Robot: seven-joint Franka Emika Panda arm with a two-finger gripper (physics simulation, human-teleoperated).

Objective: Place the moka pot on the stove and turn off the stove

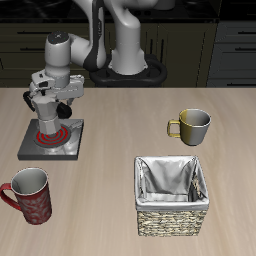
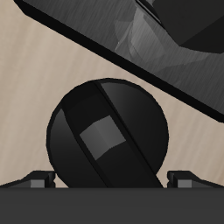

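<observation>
**Tool at the stove, working the knob**

The tool (image 1: 47, 112) hangs low over the stove (image 1: 68, 148), whose red spiral ring shows just under it. In the wrist view a round black knob (image 2: 107, 136) with a raised cross bar fills the space directly ahead of the tool, beside the stove's dark edge. Only the finger bases show at the frame's border, so I cannot tell whether the tool is open or clamped on the knob.

The moka pot is clearly visible, standing on the stove's burner. Judging by the tool's place, the step in hand is the turning-off. The next move likely calls for seating the fingers across the knob's bar, then twisting about its axis without sliding the stove on the bench (image 1: 110, 140).

Count: one stove, one knob, one moka pot, one olive mug (image 1: 191, 125), one red mug (image 1: 28, 194), one lined wicker basket (image 1: 174, 196), the mugs and basket well away from the tool.
</observation>
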